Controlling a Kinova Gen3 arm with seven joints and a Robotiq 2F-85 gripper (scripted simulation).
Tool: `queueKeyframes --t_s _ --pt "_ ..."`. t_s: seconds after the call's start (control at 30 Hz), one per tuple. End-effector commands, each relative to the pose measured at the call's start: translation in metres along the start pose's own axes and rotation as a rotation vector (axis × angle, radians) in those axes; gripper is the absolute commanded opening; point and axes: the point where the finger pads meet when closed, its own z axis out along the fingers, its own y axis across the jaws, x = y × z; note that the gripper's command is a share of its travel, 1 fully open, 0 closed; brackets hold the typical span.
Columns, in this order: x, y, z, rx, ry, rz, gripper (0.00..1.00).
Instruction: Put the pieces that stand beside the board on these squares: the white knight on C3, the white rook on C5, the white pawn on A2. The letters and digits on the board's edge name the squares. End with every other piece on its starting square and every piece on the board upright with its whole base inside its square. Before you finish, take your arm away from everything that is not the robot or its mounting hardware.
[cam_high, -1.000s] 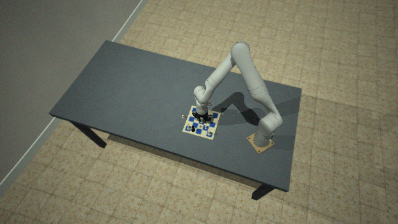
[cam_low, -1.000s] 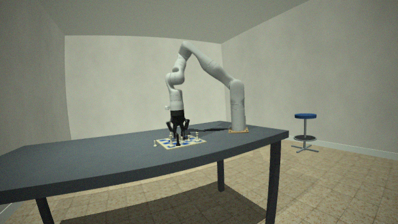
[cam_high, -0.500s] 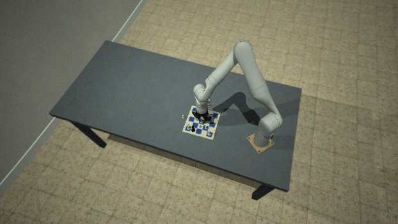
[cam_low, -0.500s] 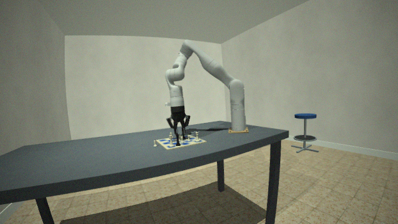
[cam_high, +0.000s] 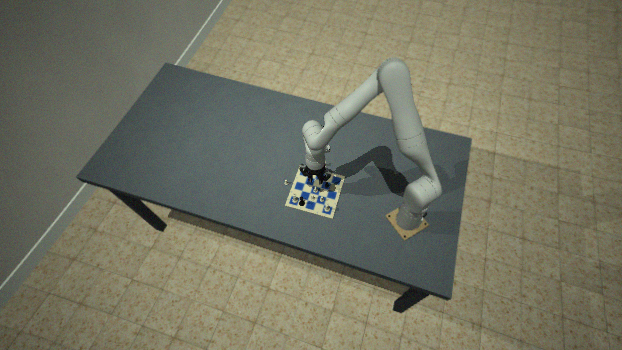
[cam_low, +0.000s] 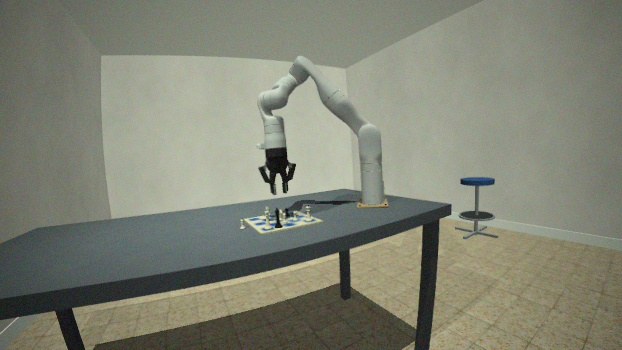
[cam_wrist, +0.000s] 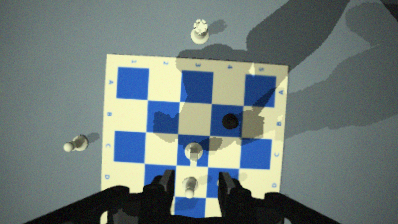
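The gripper (cam_low: 279, 188) is hanging well above the board (cam_low: 260, 227), pointing straight down, its fingers partly spread and pinching nothing.

In the wrist view the board is showing letters down its sides and digits along its far edge. A white piece (cam_wrist: 193, 150) is standing on the blue square of row C under the digit 3 — the knight's target, though from above I cannot tell its shape for sure. Another white piece (cam_wrist: 189, 187) is standing one row nearer the camera, showing between the fingers but far below them. A black piece (cam_wrist: 230, 120) is sitting on a blue square in row B.

Two white pieces are standing off the board on the table (cam_high: 200, 130): the rook (cam_wrist: 200, 31) just beyond the far edge, near the digit 3, and the pawn (cam_wrist: 75, 144) beside the left edge, near the letter C.
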Motion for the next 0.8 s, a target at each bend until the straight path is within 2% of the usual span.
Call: queueKeyframes --t_s 0.0,0.1,0.13,0.77 --pt "0.0053 -0.0032 -0.0087 0.014 0.008 0.01 0.37" --pt "0.0053 -0.0032 -0.0095 0.014 0.008 0.01 0.37" --pt "0.0053 -0.0032 -0.0095 0.014 0.008 0.01 1.0" --pt "0.0053 -0.0032 -0.0095 0.014 0.008 0.01 1.0"
